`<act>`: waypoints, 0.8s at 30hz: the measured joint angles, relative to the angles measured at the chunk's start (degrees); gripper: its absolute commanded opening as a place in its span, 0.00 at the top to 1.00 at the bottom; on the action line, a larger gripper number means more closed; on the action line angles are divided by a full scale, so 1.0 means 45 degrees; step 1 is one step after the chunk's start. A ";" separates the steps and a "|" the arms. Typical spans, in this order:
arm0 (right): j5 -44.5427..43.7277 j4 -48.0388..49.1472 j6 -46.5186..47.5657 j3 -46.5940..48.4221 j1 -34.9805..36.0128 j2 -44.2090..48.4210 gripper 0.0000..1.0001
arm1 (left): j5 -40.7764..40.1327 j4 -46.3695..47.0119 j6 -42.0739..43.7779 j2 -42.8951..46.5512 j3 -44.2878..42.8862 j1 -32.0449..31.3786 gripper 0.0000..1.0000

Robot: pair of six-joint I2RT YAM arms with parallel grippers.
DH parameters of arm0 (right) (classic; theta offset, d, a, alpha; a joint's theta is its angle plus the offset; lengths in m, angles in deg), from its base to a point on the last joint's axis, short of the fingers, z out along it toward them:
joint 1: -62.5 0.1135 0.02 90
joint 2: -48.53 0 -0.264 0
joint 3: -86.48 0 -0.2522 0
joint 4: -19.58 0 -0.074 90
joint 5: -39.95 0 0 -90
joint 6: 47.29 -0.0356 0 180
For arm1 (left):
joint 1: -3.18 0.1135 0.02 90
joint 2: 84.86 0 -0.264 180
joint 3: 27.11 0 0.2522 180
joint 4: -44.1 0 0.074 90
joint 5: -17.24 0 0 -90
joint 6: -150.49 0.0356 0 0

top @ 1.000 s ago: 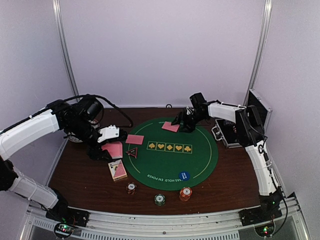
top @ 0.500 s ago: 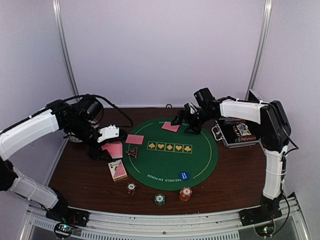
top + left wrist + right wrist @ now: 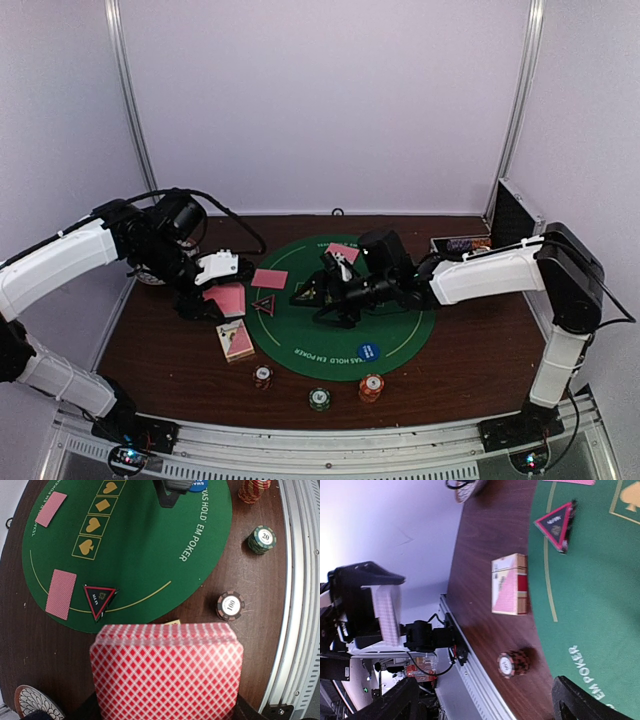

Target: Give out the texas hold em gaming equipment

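Right by the near rail on the brown surface [image 3: 470, 350]: dark chip [image 3: 262, 376], green chip [image 3: 318, 399] and orange chip stack [image 3: 371, 387], all just off the green mat [image 3: 400, 325]. Bit further back, boxed card pack [image 3: 235, 341] lying flat. Behind that, left end effector [image 3: 222, 300] clamped on a red-backed deck [image 3: 165, 675], just off the mat's left edge. Right end effector [image 3: 322, 303] spread wide over mid-mat, gripping nothing. Triangle marker [image 3: 264, 304] with a pink card [image 3: 269, 279] beside it, second pink card [image 3: 342, 253] near the far rim. Metal case [image 3: 515, 215] way back right.
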 measured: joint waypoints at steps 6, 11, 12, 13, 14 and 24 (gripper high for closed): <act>0.0000 0.1549 -0.0874 0.0330 0.1151 -0.0058 0.03 | 0.0097 0.0000 -0.0117 0.0000 0.0000 0.0000 1.00; 0.0049 0.2477 -0.1307 0.1515 0.1690 -0.0865 0.03 | 0.0185 0.0005 -0.0170 0.0000 0.0000 0.0000 1.00; 0.0058 0.2613 -0.1360 0.1724 0.1778 -0.1035 0.03 | 0.0189 0.0000 -0.0175 0.0000 0.0000 -0.0005 1.00; 0.0058 0.2749 -0.1413 0.1904 0.1851 -0.1200 0.03 | 0.0204 0.0005 -0.0175 0.0000 0.0000 0.0000 1.00; 0.0073 0.2841 -0.1496 0.2030 0.1919 -0.1331 0.03 | 0.0214 0.0005 -0.0175 0.0000 0.0000 0.0000 1.00; 0.0204 0.3453 -0.2035 0.3269 0.2322 -0.2905 0.05 | 0.0272 0.0000 -0.0214 0.0000 0.0000 -0.0005 1.00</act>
